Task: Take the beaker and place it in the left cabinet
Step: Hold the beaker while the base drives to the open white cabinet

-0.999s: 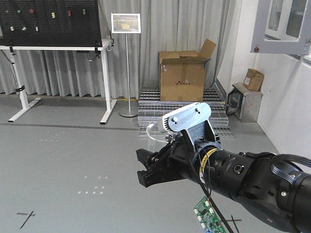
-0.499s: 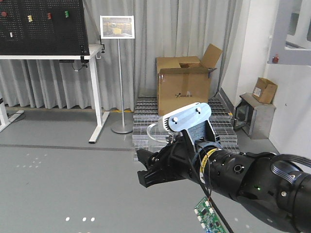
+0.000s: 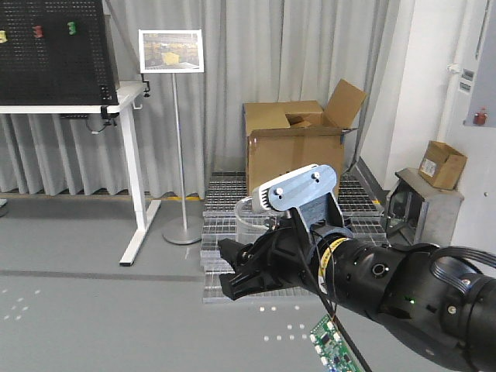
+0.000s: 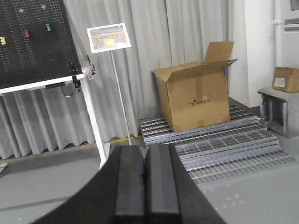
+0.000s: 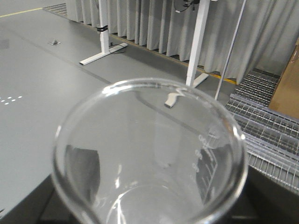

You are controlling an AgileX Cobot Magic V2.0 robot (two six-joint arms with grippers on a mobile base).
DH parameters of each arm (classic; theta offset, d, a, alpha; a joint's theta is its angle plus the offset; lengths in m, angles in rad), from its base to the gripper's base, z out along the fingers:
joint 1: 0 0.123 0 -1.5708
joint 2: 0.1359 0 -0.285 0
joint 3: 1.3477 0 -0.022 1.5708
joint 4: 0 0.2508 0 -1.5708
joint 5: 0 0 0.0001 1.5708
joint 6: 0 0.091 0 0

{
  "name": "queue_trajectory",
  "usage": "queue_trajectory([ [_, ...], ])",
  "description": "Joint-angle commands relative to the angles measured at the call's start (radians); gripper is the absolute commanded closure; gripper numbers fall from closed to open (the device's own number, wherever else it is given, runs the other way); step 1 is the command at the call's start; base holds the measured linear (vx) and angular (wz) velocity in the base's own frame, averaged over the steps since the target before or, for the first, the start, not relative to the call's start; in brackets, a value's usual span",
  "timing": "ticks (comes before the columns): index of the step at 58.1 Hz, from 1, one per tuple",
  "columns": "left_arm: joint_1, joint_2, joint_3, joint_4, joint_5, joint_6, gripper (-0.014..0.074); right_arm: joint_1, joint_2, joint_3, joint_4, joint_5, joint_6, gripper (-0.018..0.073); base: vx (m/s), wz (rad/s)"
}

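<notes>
The right gripper (image 3: 229, 269) remained clamped on the beaker (image 5: 149, 154). The left gripper (image 4: 145, 151) stayed fully closed. The cardboard box (image 3: 294, 151) appeared nearer than before.

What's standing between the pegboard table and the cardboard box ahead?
A sign stand, a thin pole on a round base, stands between the table and the cardboard box. The front and left wrist views show it.
</notes>
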Motion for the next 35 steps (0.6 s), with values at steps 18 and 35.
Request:
queue_trajectory([
  [18, -0.001, -0.019, 0.016, -0.003, -0.075, -0.003, 0.0595, -0.004, -0.043, -0.032, 0.0, -0.07, 0.002, 0.0561, 0.63, -0.06],
  [35, -0.001, -0.019, 0.016, -0.003, -0.075, -0.003, 0.0595, -0.004, -0.043, -0.032, 0.0, -0.07, 0.002, 0.0561, 0.59, 0.01],
])
